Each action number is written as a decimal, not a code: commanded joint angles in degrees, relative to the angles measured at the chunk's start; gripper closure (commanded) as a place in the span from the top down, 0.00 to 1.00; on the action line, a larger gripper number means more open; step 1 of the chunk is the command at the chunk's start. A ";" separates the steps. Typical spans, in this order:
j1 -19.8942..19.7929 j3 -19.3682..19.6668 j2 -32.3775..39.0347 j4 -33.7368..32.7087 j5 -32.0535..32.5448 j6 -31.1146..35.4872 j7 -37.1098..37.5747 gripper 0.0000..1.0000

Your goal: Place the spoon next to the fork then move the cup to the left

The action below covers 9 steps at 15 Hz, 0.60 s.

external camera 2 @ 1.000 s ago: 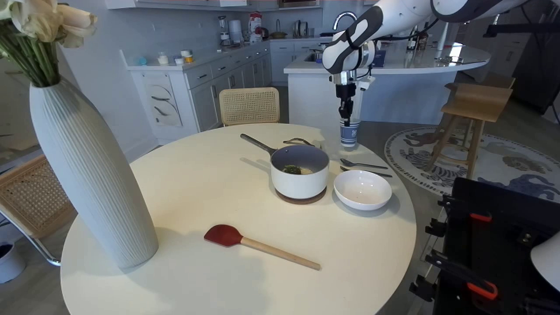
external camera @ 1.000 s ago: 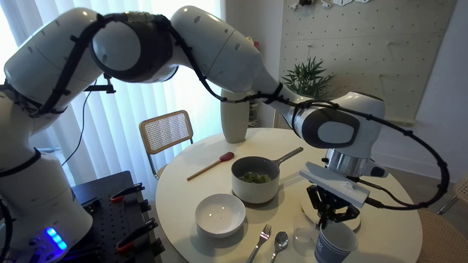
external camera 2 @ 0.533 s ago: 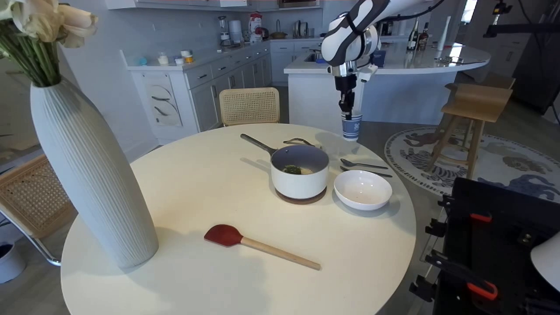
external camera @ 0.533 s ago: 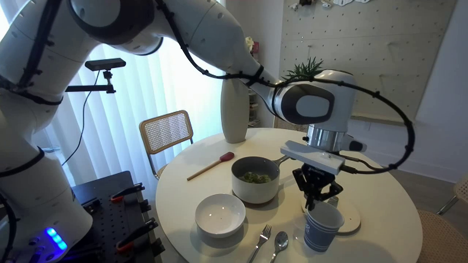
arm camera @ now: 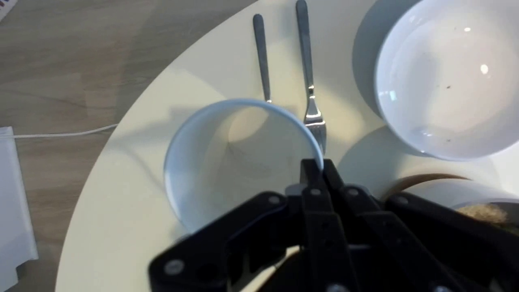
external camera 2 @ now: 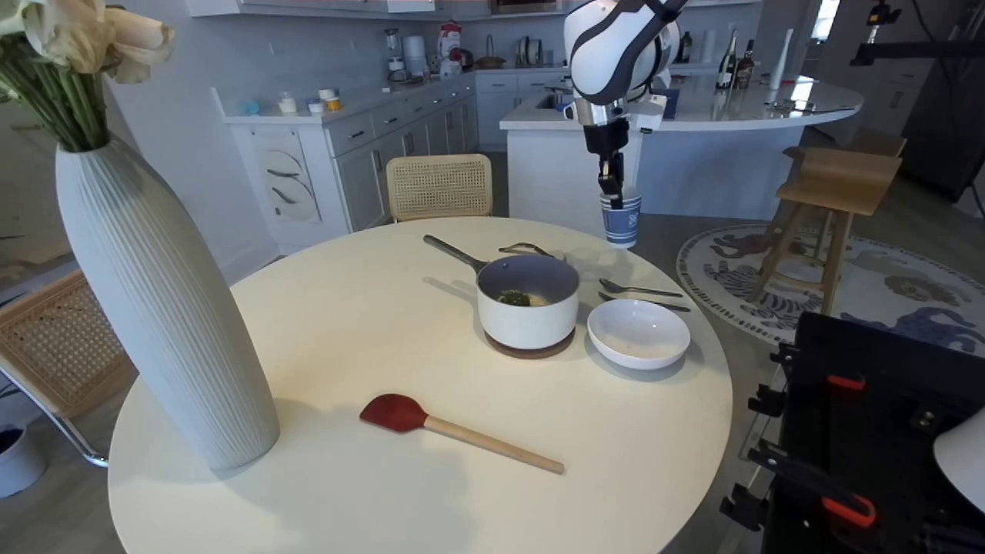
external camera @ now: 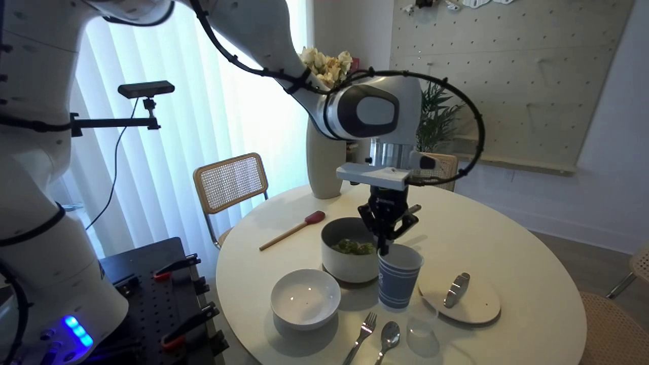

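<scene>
Centre-right, our end effector (arm camera: 320, 166) clamps the cup (external camera: 399, 283) by its rim: likely the moving step; next, lower it left.

Spoon (external camera: 389, 336): shiny and silver, with a smooth oval head, lying on your table (external camera: 507, 253).
Fork (external camera: 363, 332): shiny and silver too, with thin prongs. It lies just beside the spoon, a little apart, its head pointing almost the same way.
Cup (external camera: 398, 285): blue with white stripes, pale inside. You hold it up off the table, open top up, its rim pinched in your jaws. In your wrist view it hides the spoon's head.
</scene>
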<state>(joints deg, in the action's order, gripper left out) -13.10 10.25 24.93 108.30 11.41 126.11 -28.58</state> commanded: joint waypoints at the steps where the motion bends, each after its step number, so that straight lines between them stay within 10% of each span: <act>1: 1.45 -1.44 -10.40 12.29 3.62 2.80 1.63 0.01; 9: 1.60 -4.38 -21.31 25.97 -0.54 8.31 -11.23 0.01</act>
<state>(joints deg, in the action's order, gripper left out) -11.60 6.47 8.38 128.89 12.95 131.53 -34.21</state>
